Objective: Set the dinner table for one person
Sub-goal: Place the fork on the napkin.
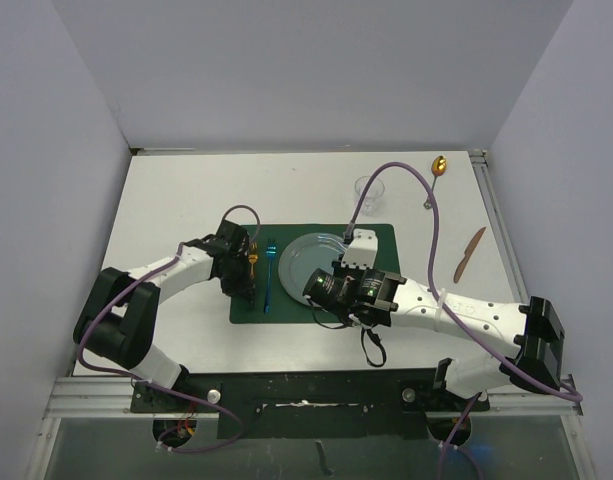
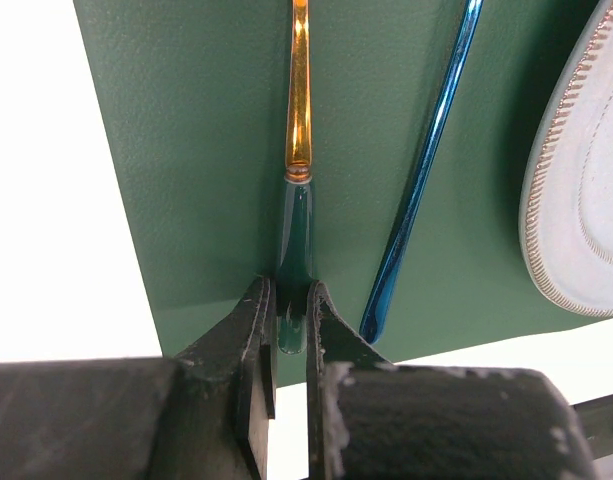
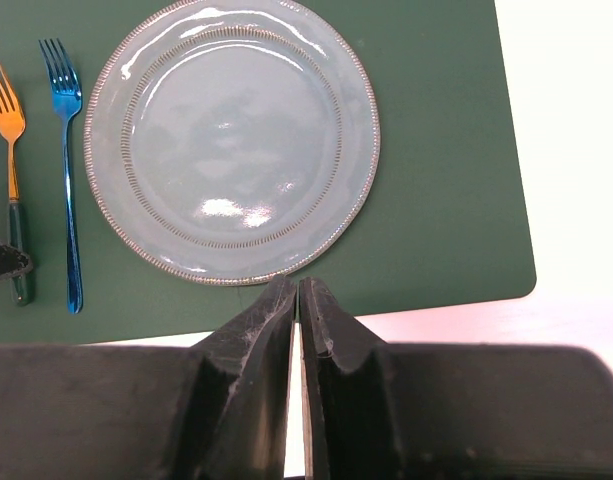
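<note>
On the white dinner table (image 1: 176, 200) lies a dark green placemat (image 1: 381, 240) (image 3: 436, 200) with a pale blue plate (image 1: 301, 258) (image 3: 231, 140) on it. Left of the plate lies a blue fork (image 1: 269, 280) (image 2: 426, 170) (image 3: 66, 150). Beside that is a gold fork (image 1: 253, 258) (image 2: 299, 100) (image 3: 8, 130) with a green handle, tines pointing away. My left gripper (image 1: 249, 288) (image 2: 291, 290) is shut on the handle's near end. My right gripper (image 1: 334, 305) (image 3: 298, 285) is shut and empty, above the mat's near edge, just short of the plate.
A clear glass (image 1: 371, 195) stands behind the mat's right corner. A gold spoon (image 1: 439, 168) lies at the far right, and a brown knife (image 1: 469, 255) lies right of the mat near the metal rail. Grey walls close in the table.
</note>
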